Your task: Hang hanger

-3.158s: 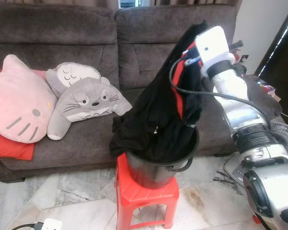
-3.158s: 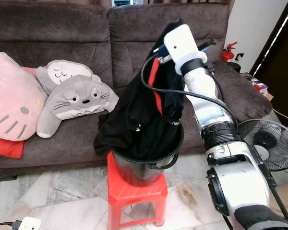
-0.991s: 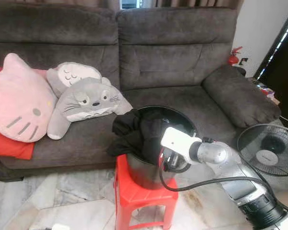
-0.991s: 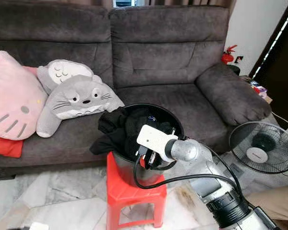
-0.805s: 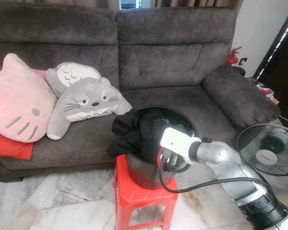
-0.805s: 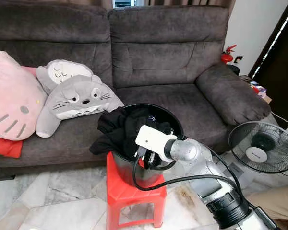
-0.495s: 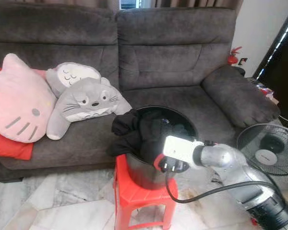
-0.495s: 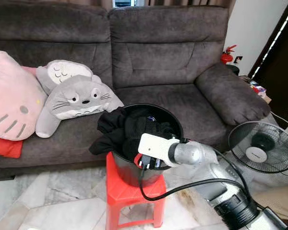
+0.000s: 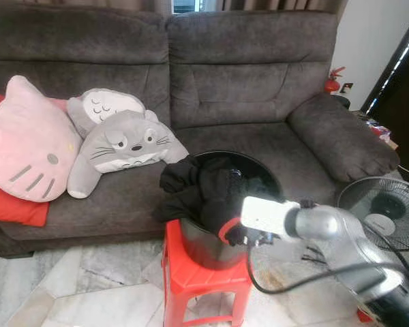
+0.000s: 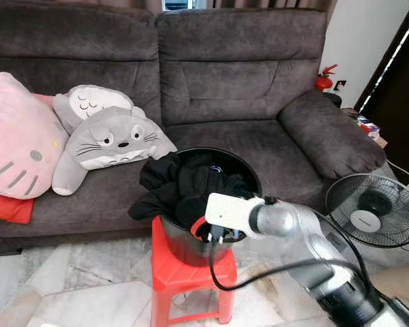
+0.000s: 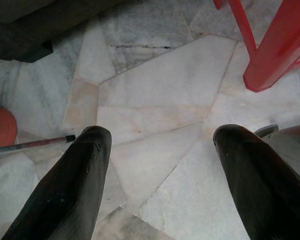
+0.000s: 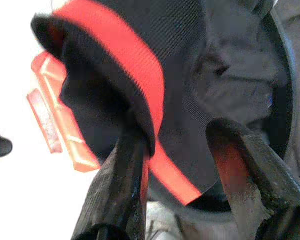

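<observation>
Your right pincer (image 12: 182,165) is at the front rim of the black bucket (image 9: 208,246) on the red stool (image 9: 191,272), its fingers spread around black clothing (image 9: 198,191) with a red band (image 12: 135,80). Your left pincer (image 11: 160,170) hangs wide open above the marble floor (image 11: 155,100).

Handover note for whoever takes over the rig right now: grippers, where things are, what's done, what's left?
Left gripper: open, idle, hanging over the marble floor.
Right gripper: open, at the near rim of the black bucket, with the red-trimmed edge of the black garment draped over one finger.
The bucket stands on the red stool in front of the sofa; the garment is heaped in it and spills over the rim on the robot's left.
Done: nothing hung.
Left: no hanger can be made out. Find it, then hang it.
</observation>
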